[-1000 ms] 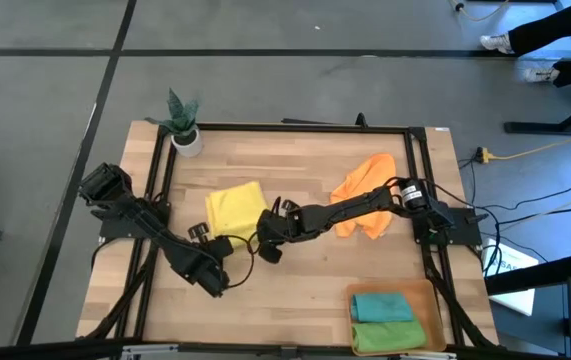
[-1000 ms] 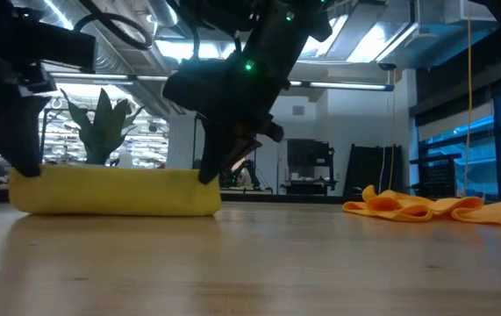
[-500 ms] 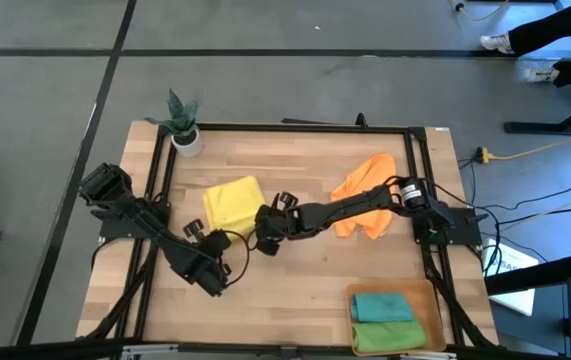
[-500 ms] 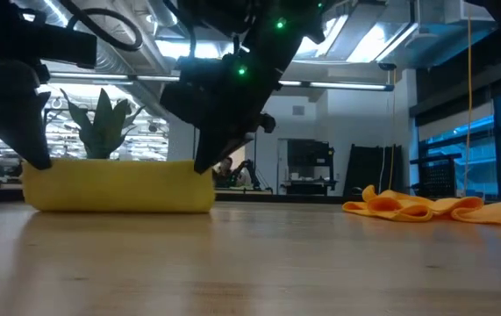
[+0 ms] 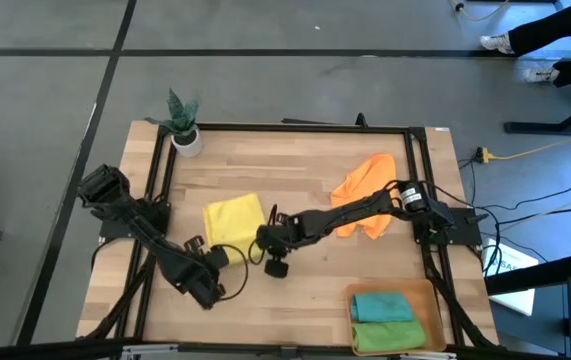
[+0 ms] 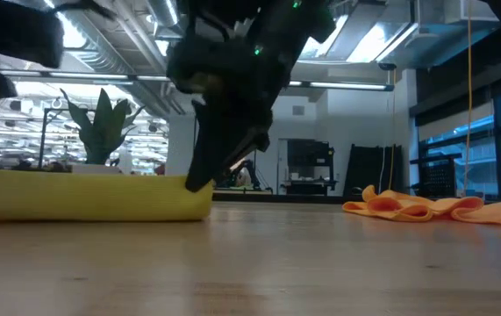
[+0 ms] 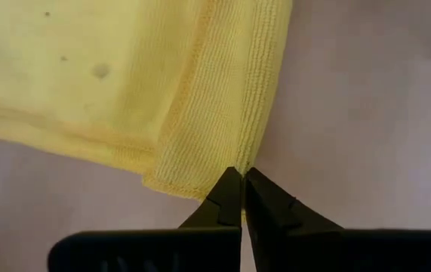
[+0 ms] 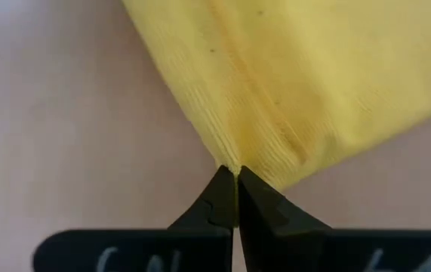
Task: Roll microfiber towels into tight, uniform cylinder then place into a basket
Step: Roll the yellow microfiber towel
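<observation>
Here both claws, left [image 7: 241, 177] and right [image 8: 235, 177], pinch the yellow towel [image 5: 233, 218], its grasped corners hidden.

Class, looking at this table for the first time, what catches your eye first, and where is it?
The yellow towel lies left of the table's middle, with the left tool and the right tool each shut on one near corner. An orange towel sprawls unrolled at the right, and the basket in the near right corner holds teal and green rolls.
</observation>
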Robot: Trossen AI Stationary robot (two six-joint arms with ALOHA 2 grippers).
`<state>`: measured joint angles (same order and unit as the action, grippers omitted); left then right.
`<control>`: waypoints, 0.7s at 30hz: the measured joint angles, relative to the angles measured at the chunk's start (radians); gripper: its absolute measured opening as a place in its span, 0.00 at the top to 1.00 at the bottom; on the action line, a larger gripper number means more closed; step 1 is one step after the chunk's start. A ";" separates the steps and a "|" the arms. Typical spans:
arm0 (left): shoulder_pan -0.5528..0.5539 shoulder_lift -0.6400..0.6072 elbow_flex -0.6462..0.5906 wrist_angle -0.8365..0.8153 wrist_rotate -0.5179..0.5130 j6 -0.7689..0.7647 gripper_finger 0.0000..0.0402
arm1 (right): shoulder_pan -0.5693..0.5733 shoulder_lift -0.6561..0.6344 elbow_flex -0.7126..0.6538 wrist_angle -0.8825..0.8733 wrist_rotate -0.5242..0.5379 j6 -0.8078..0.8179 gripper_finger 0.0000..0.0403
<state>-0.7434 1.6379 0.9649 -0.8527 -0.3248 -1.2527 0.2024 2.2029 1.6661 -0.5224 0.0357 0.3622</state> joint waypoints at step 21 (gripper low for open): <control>-0.062 0.000 0.000 -0.047 -0.110 -0.040 1.00 | 0.055 0.009 0.024 0.018 0.280 -0.060 0.99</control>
<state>-0.8056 1.6379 0.9649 -0.8999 -0.4352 -1.2922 0.2573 2.2121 1.6901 -0.5047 0.3156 0.3022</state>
